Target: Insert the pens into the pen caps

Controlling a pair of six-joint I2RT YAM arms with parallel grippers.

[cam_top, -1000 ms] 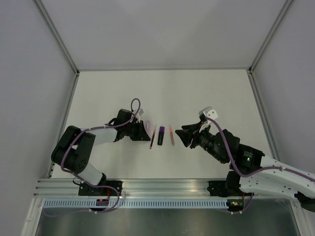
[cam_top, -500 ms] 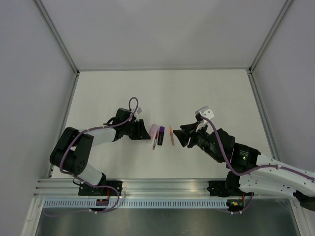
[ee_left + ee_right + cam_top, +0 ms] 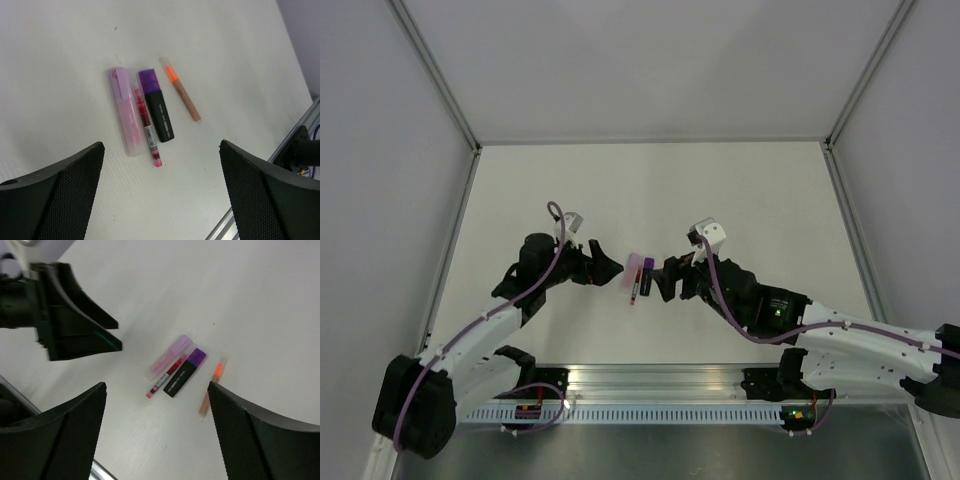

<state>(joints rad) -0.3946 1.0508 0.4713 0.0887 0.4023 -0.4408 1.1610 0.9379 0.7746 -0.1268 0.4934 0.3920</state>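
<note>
Several pens lie side by side on the white table. In the left wrist view they are a pale pink pen (image 3: pixel 125 112), a thin red-pink pen (image 3: pixel 146 125), a black marker (image 3: pixel 161 112) with a purple cap (image 3: pixel 148 80) on its end, and an orange pen (image 3: pixel 181 89) set a little apart. My left gripper (image 3: pixel 162 200) hovers open above them, holding nothing. My right gripper (image 3: pixel 157 435) is also open and empty over the same group (image 3: pixel 184 372). From the top view, the two grippers (image 3: pixel 605 268) (image 3: pixel 665 280) flank the pens (image 3: pixel 638 275), and the right one hides the orange pen.
The aluminium rail (image 3: pixel 650 385) with both arm bases runs along the near edge. Grey walls enclose the table (image 3: pixel 740 190) on three sides. The left gripper's black fingers (image 3: pixel 70 315) reach into the right wrist view's upper left.
The left gripper opened wide and lifted. The right gripper opened too and moved left over the orange pen.
</note>
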